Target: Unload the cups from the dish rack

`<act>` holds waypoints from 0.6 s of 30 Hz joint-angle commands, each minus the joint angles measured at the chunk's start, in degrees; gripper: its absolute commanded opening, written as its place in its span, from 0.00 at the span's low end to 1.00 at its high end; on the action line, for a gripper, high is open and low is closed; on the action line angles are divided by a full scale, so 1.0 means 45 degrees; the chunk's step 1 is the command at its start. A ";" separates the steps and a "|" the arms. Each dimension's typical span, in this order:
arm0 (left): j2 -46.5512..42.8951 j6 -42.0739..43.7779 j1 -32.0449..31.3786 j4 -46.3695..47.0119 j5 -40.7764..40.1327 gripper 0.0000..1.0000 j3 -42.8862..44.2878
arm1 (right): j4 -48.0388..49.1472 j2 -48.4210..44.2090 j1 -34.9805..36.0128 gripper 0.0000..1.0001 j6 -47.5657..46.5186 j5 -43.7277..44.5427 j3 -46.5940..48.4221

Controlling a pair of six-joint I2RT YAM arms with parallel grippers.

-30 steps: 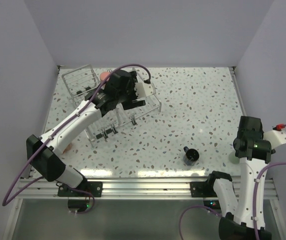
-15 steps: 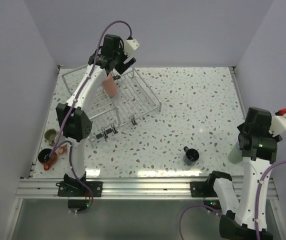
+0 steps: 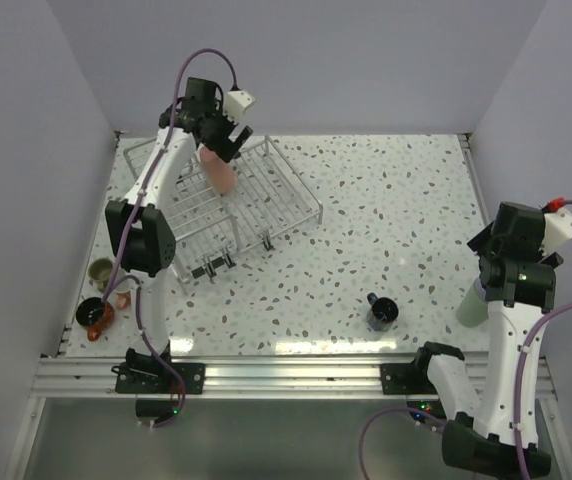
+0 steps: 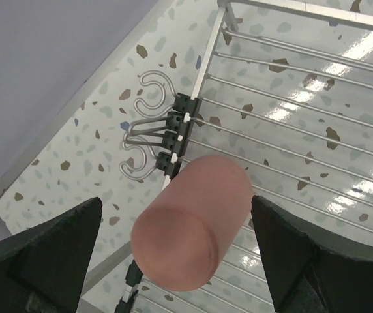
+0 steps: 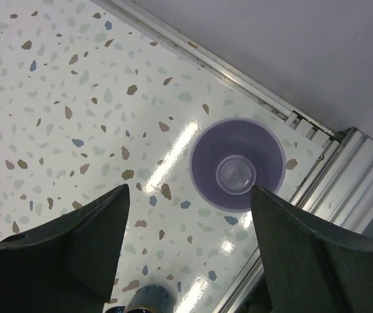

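Pink cup (image 4: 193, 222) between L fingers (image 4: 43, 254), lavender cup (image 5: 237, 173) upright, R wrist

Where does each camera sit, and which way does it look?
Top external: above the bases, facing down on the table; both arms show.
Left wrist: above pink cup and dish rack, facing down; left gripper shows.
Right wrist: above lavender cup, facing down; right gripper shows.
The first two share the pink cup and dish rack.

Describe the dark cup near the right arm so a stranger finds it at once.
Look at the speckled table, near its front rail, right of centre. A small dark cup stands upright and alone. The orange cup at the left edge is dark only inside.
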 commanded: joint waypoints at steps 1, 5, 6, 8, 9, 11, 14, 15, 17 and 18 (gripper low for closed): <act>-0.0360 -0.0419 0.0235 -0.0427 0.0917 1.00 -0.0186 | 0.0585 0.0141 -0.0037 0.78 -0.0292 -0.0376 0.0228; 0.0653 -0.0654 0.0607 -0.1283 0.0956 1.00 0.0731 | 0.0683 0.0162 -0.0057 0.78 -0.0389 -0.0514 0.0364; 0.0714 -0.0634 0.0627 -0.1422 0.0994 1.00 0.0810 | 0.0683 0.0123 -0.0038 0.79 -0.0447 -0.0456 0.0403; 0.0541 -0.0479 0.0627 -0.1521 0.1209 1.00 0.0384 | 0.0702 0.0083 -0.0037 0.79 -0.0526 -0.0416 0.0482; 0.0423 -0.0459 0.0627 -0.1444 0.1268 1.00 0.0130 | 0.0702 0.0045 -0.0037 0.79 -0.0526 -0.0377 0.0482; 0.0189 -0.0400 0.0627 -0.1210 0.1268 1.00 -0.0535 | 0.0741 -0.0014 -0.0057 0.79 -0.0546 -0.0338 0.0482; 0.0265 -0.0244 0.0647 -0.1131 0.0976 0.99 -0.0693 | 0.0819 -0.0015 -0.0037 0.79 -0.0526 -0.0455 0.0482; 0.0324 -0.0186 0.0647 -0.1111 0.0898 0.98 -0.0654 | 0.0819 0.0005 -0.0037 0.79 -0.0526 -0.0474 0.0501; 0.0421 -0.0127 0.0627 -0.1092 0.0761 0.92 -0.0556 | 0.0839 0.0025 -0.0037 0.79 -0.0526 -0.0494 0.0560; 0.0422 -0.0049 0.0647 -0.1091 0.0741 0.88 -0.0556 | 0.0858 0.0025 -0.0037 0.79 -0.0526 -0.0494 0.0599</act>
